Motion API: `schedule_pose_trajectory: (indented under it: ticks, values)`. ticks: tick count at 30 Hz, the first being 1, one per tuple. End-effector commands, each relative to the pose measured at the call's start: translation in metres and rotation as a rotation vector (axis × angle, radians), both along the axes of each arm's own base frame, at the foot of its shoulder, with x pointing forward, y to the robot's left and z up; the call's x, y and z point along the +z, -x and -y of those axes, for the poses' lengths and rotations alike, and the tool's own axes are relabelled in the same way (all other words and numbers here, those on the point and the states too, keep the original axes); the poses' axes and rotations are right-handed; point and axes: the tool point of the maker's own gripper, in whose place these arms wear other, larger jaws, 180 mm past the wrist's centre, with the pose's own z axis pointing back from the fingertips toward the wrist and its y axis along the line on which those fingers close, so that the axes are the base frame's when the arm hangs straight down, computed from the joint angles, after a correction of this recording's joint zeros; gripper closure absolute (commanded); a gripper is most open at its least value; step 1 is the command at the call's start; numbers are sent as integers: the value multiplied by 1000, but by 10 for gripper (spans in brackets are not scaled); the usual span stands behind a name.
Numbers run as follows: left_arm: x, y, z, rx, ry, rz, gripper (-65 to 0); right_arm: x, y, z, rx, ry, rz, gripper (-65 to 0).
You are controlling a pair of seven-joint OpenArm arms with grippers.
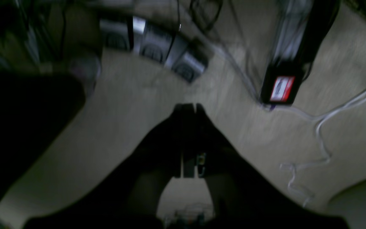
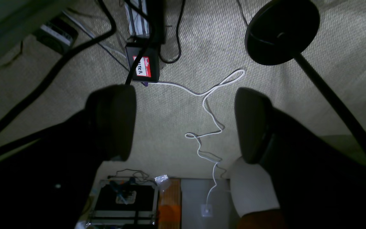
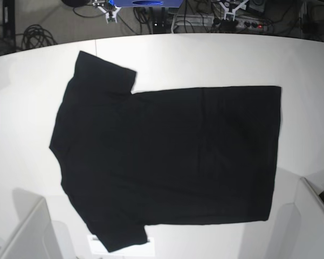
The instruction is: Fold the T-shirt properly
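A large black short-sleeved cloth T-shirt (image 3: 167, 162) is seen from above in the base view, spread flat with its plain side up on a white table (image 3: 215, 59). The sleeves lie toward the left of that view and the straight bottom hem toward the right. One sleeve points to the far left corner, the other to the near edge of the table. The cloth lies mostly smooth, with only faint creases. No arm is seen over the table in this view; pale angled shapes are seen at the two near corners, but what they are cannot be told.

In the left wrist view, which is blurred, the left gripper (image 1: 189, 109) is seen with its dark fingers pressed together and nothing between them. Below it a beige carpeted floor (image 1: 132, 105) is shown, with a row of grey boxes (image 1: 157, 47), a black box with a red and white label (image 1: 281, 87) and a loose white cable (image 1: 321, 140).

In the right wrist view, the right gripper (image 2: 184, 122) is seen with its two dark rounded fingers (image 2: 113, 121) spread wide apart and empty. Beneath it the same carpet, labelled box and white cable are seen, together with the round black base of a stand (image 2: 281, 30).
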Motion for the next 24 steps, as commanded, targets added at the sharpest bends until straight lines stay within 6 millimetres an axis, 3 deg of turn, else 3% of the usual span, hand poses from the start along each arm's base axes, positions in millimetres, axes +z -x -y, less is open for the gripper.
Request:
schedule_pose_trajectory:
  ticks: [1, 3, 5, 8, 13, 20, 22, 24]
  values:
    - [1, 9, 0, 7, -2, -20, -7, 0, 0, 2, -1, 6, 3, -414]
    - [-1, 8, 12, 11, 16, -17, -7, 0, 0, 2, 2, 6, 3, -348]
    - [-1, 9, 15, 11, 21, -16, -7, 0, 0, 2, -1, 6, 3, -240]
    - [-1, 8, 17, 13, 24, -13, -7, 0, 1, 2, -6, 6, 1, -11]
    - [-1, 5, 17, 63, 23, -3, -33, 0, 2, 2, -6, 6, 0, 0]
    - [-1, 4, 16, 163, 21, 11, -385, 0, 2, 3, -7, 9, 0, 0]
    - [-1, 6, 16, 165, 20, 8, -429, 0, 2, 3, -7, 9, 0, 0]
    - [-1, 7, 16, 165, 20, 7, -413, 0, 2, 3, -1, 9, 0, 0]
